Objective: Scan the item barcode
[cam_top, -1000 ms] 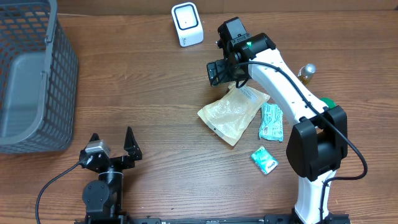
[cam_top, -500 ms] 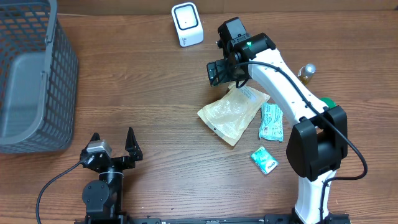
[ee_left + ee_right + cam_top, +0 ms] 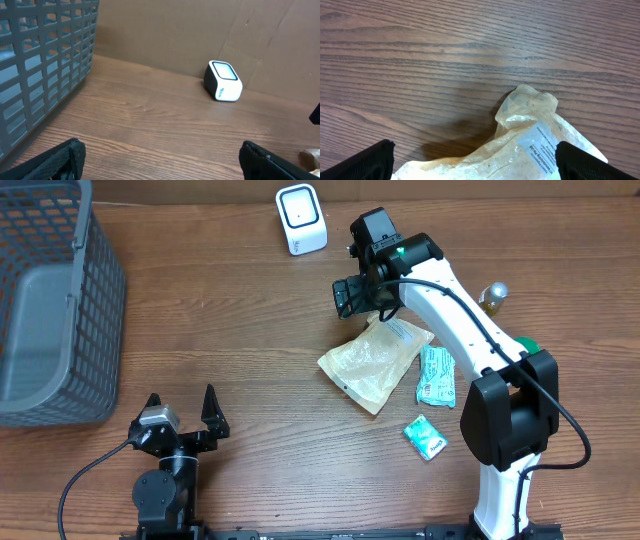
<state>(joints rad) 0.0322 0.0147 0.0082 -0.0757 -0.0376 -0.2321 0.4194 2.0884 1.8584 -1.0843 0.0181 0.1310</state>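
Over the upper corner of the tan pouch, lying on the table well apart from the white scanner, the right gripper hangs with jaws spread and empty, so grasping, carrying and scanning are all yet to do

The desk is dark brown wood with visible grain and a dull sheen. The basket is matt grey plastic mesh. The scanner is smooth, glossy white plastic. The pouch is crinkled, translucent, shiny film with a white paper label.
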